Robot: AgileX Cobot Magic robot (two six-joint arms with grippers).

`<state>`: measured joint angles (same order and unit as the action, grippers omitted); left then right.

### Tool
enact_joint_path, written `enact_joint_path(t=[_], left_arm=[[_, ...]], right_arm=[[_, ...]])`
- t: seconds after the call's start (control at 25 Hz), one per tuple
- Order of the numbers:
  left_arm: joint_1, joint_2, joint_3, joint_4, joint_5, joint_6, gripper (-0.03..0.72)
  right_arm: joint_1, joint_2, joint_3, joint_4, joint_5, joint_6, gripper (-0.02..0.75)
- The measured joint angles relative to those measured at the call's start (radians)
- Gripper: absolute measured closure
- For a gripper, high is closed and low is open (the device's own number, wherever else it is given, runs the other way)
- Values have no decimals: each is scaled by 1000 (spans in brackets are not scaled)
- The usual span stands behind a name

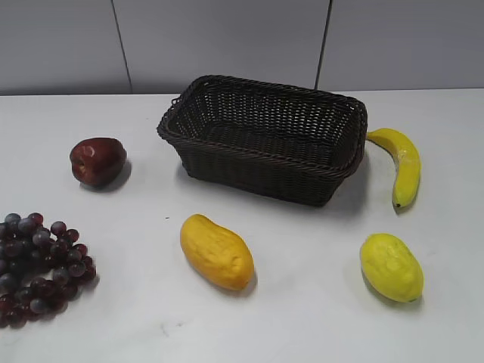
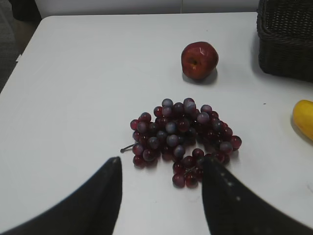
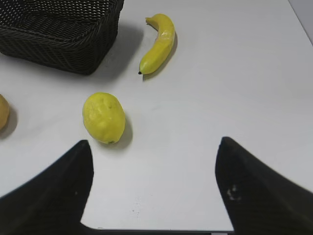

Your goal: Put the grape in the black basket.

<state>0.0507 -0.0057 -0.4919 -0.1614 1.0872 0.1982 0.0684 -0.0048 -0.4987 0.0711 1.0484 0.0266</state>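
Purple grape lies just beyond the left gripper's spread jaws.

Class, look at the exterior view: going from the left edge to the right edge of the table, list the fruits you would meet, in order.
grape → apple → mango → lemon, with the banana at about the same place across, farther back beside the black basket.

one basket, apple, grape bunch, banana, mango, lemon
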Motion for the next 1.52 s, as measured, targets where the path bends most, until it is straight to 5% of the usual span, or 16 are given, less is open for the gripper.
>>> enact_joint_path(t=[0.56, 1.28, 1.52], left_arm=[[0, 55, -39, 0, -68, 0, 198], [0, 869, -317, 0, -161, 0, 200], [0, 1123, -440, -8, -57, 30, 200]], right_arm=[[0, 0, 0, 0, 0, 0, 148], [0, 0, 0, 0, 0, 0, 148], [0, 0, 0, 0, 0, 0, 148]])
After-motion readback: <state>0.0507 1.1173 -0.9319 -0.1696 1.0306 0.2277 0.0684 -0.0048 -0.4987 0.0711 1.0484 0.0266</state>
